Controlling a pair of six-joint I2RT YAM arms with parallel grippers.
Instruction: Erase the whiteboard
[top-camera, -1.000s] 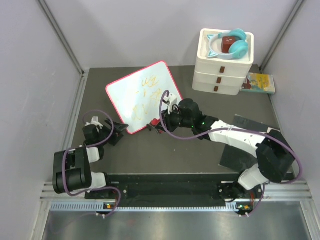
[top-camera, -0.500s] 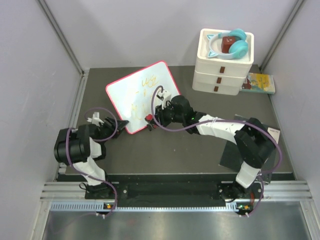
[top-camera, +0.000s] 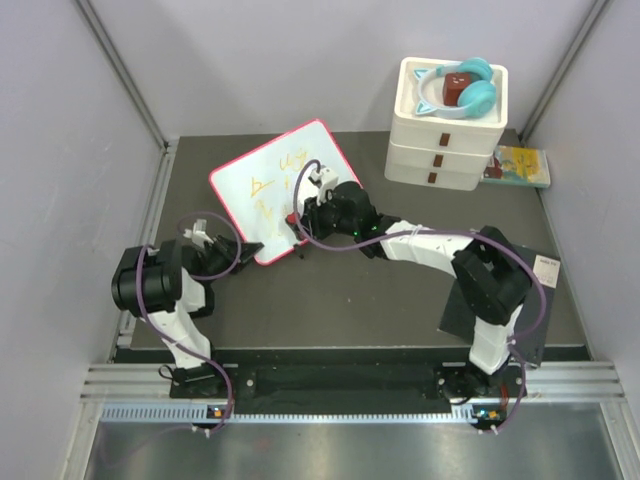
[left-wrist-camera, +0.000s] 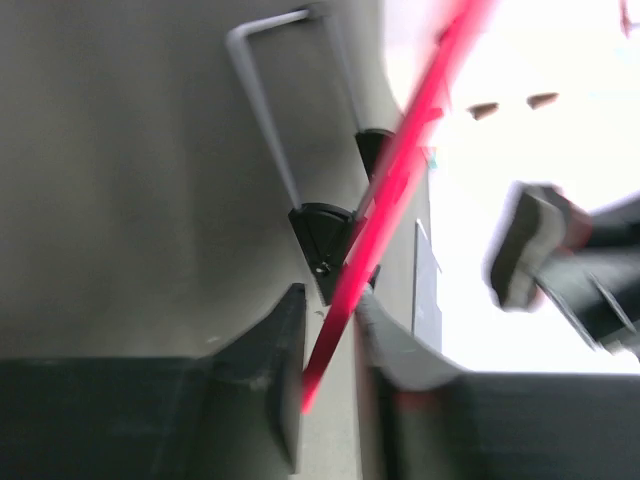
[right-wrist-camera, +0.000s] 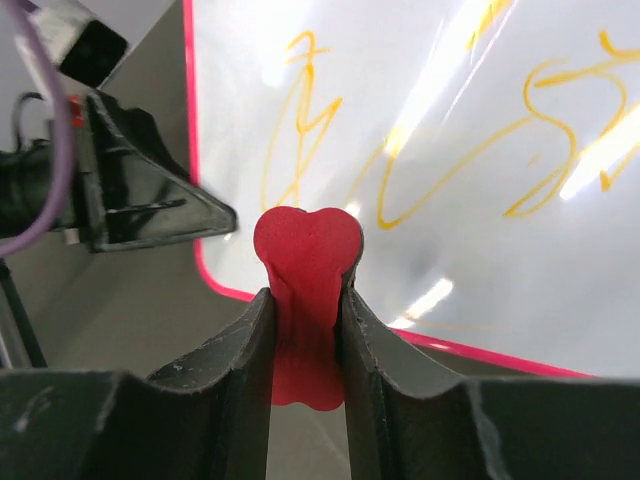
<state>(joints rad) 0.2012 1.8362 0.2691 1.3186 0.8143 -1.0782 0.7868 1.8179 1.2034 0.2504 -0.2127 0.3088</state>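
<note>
The flat, rectangular whiteboard (top-camera: 270, 190) with a thin pink-red rim and rounded corners is found at the upper left of the top view, lying askew on the dark grey tabletop (top-camera: 380, 300). Yellow-orange scribbles (right-wrist-camera: 440, 180) are spread across its face. Its lower corner is taken by the left tool (top-camera: 245, 248). In the left wrist view the pink rim is seen running between the two dark fingers (left-wrist-camera: 270, 350), and although that view is blurred, the rim appears to be pinched there. A soft-looking red eraser (right-wrist-camera: 305, 250) with a lobed top is squeezed between the fingers of the right tool (top-camera: 297, 222), which is held at the board's lower right edge. Several faults can be foreseen. If the eraser is pressed down hard or dragged towards the free upper corner, the board could be pivoted about the single pinched corner or pulled out of the left tool, since only a thin rim is held. If too little pressure is used, the marks would merely be skimmed. The soft eraser could also be bent or worked loose between the fingers during sideways strokes. Scribbles near the upper edge may be missed at the limit of the right arm's reach.
</note>
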